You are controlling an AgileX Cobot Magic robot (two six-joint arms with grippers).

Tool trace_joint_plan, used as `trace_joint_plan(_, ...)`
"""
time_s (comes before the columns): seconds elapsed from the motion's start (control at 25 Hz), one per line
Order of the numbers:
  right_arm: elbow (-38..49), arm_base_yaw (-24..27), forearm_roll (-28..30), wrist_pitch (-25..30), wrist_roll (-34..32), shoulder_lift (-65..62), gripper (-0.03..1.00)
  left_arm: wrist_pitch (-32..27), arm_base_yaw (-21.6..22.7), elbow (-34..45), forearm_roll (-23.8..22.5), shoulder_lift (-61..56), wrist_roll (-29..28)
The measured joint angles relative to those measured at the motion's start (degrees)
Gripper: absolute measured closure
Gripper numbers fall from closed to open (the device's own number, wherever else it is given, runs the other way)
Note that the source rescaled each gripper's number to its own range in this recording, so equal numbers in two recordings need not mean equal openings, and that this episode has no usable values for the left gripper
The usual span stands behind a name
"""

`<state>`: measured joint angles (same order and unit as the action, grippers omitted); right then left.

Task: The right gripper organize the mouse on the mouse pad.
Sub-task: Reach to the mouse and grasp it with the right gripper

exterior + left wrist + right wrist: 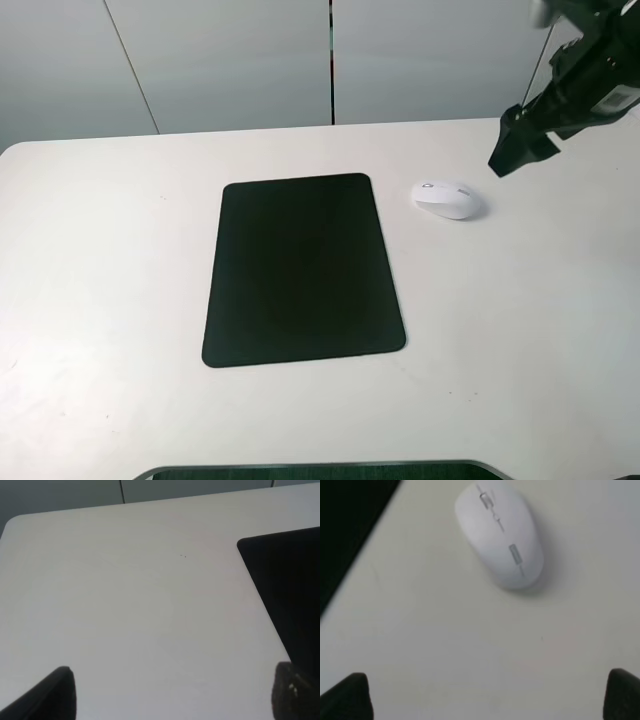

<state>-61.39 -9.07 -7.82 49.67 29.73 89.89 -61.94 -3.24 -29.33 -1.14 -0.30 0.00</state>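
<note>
One white table [100, 300] | grey panelled wall [230, 60] | mouse [448, 198] beside mouse pad [300, 270] | right end effector [515, 148] wide, empty

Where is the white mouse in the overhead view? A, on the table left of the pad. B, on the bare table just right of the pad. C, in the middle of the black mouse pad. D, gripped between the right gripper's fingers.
B: the mouse lies on the white table, apart from the mouse pad and beside its far right corner, while the right gripper is open and not touching it.
</note>
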Motion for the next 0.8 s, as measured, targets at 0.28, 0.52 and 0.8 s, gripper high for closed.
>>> trace_joint_plan(0.28, -5.6, -0.3, 2.1, 0.3, 8.0, 11.2, -0.03, 0.0, 0.0, 0.0, 0.0, 0.0, 0.0)
trace_joint_plan(0.52, -13.6, -2.3, 1.1, 1.2, 15.2, 20.3, -0.03, 0.0, 0.0, 0.0, 0.0, 0.0, 0.0)
trace_joint_plan(0.8, -21.8, -3.6, 1.9, 1.5, 20.1, 29.3, -0.03, 0.0, 0.0, 0.0, 0.0, 0.0, 0.0)
